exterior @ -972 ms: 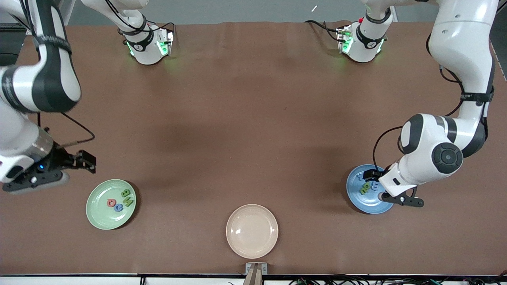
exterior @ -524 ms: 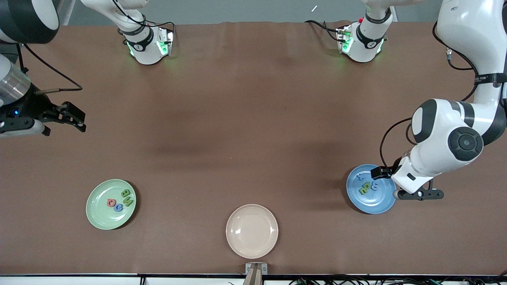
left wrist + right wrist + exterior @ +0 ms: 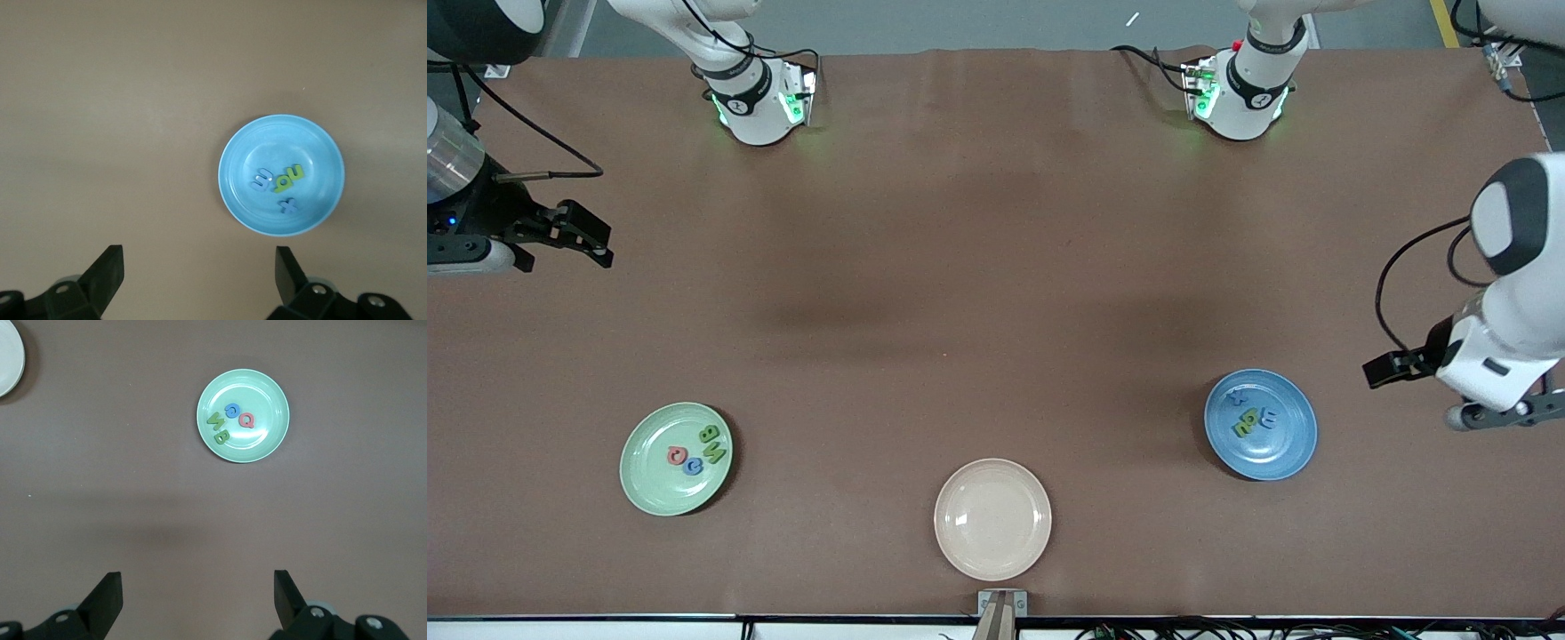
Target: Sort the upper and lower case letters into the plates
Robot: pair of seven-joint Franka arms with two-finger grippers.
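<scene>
The mint green plate point(image 3: 654, 480) lies toward the right arm's end and holds several letters: a red one point(image 3: 675, 455), a blue one point(image 3: 692, 464) and two green ones point(image 3: 713, 453). It also shows in the right wrist view point(image 3: 267, 393). The blue plate point(image 3: 1272, 455) lies toward the left arm's end and holds several letters, blue point(image 3: 1235, 398) and green point(image 3: 1243, 425). It also shows in the left wrist view point(image 3: 320, 147). My left gripper point(image 3: 1416, 396) is open and empty, over bare table beside the blue plate. My right gripper point(image 3: 596, 240) is open and empty, high over bare table.
An empty cream-beige plate point(image 3: 992, 519) lies between the two plates, nearest the front camera. Its edge shows in the right wrist view point(image 3: 8, 360). The two arm bases point(image 3: 760, 98) stand along the table's edge farthest from the front camera.
My left gripper has moved off the blue plate toward the left arm's end of the table. My right gripper has risen and drawn away from the green plate. The letters have not moved.
</scene>
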